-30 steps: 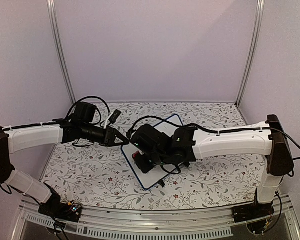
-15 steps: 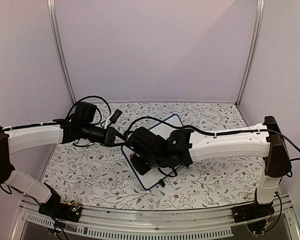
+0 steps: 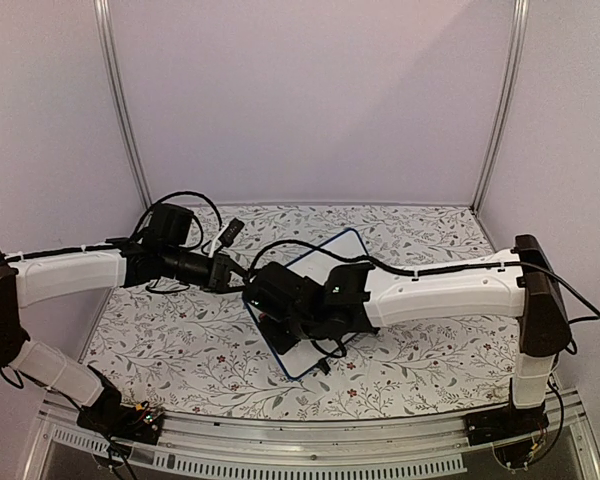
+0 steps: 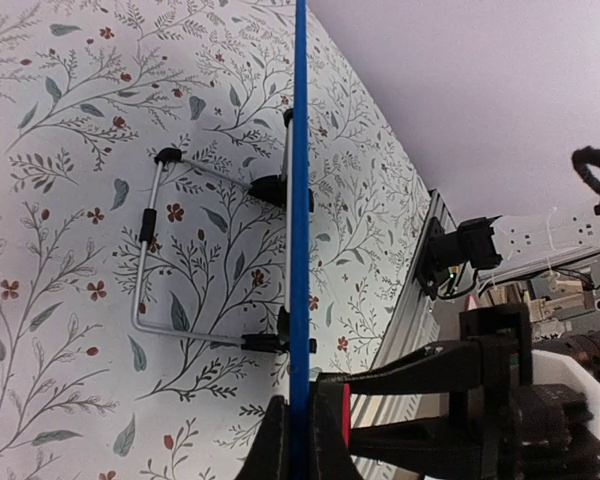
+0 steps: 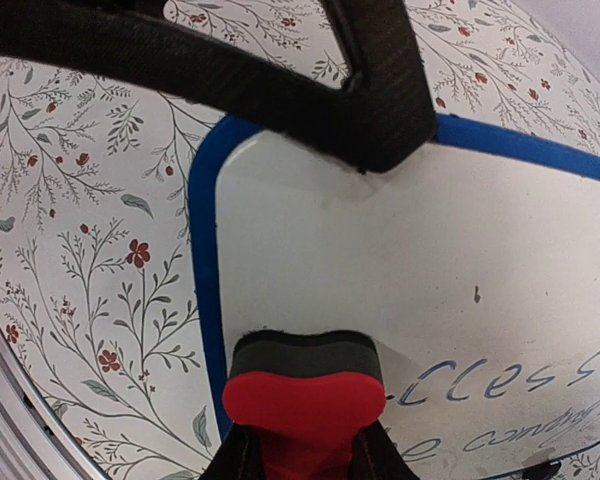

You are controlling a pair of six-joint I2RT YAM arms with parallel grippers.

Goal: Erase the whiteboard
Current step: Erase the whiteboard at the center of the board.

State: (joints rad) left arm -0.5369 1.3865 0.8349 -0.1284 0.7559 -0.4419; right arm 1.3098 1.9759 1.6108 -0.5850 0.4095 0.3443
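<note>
whiteboard (image 5: 380, 280): glossy, rounded corners, blue frame.
left gripper (image 4: 298, 432): clamps the frame edge.
right gripper (image 5: 305, 452): pinches red, felt-faced block (image 5: 305, 392), bottom centre.

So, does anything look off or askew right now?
Nothing spilled or damaged. The whiteboard lies skewed to the table edges, its blue frame pinched by the left tool; the right tool holds a red eraser to it, and blue handwriting shows.

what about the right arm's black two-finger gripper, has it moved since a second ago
Hardly. The right gripper, shut on a red eraser, has barely moved on the blue-framed white whiteboard, near its left edge in the top view.
</note>
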